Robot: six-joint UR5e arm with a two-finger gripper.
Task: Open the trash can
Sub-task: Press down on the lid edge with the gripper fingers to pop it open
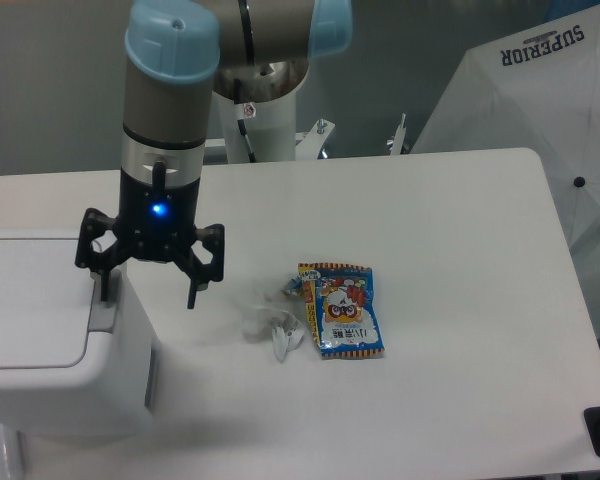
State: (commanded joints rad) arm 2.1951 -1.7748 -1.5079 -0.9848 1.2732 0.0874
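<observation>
There is one trash can (50, 340), a boxy white bin with rounded corners standing at the left end of the table (450, 220), its flat white lid down and its grey push tab (101, 312) showing at the lid's right edge. My gripper (147, 292) hangs tilted over that same edge of the trash can, a blue light glowing on my wrist. My two fingers are spread wide apart and clamp nothing: one finger (104, 285) points down at the grey tab, though I cannot tell whether it touches, and the other hangs just off the trash can's right side, over bare table. Farther right of the trash can, well apart from it, lies one flat snack packet (342, 310), blue and orange with a cartoon face; its printing is too small for me to read. Just beside the packet, on the side toward the trash can, sits one crumpled clear plastic wrapper (268, 318). Beyond the table's far right corner, farthest from the trash can, stands one white umbrella (540, 90), and on it I can read the single word "SUPERIOR" in dark letters.
</observation>
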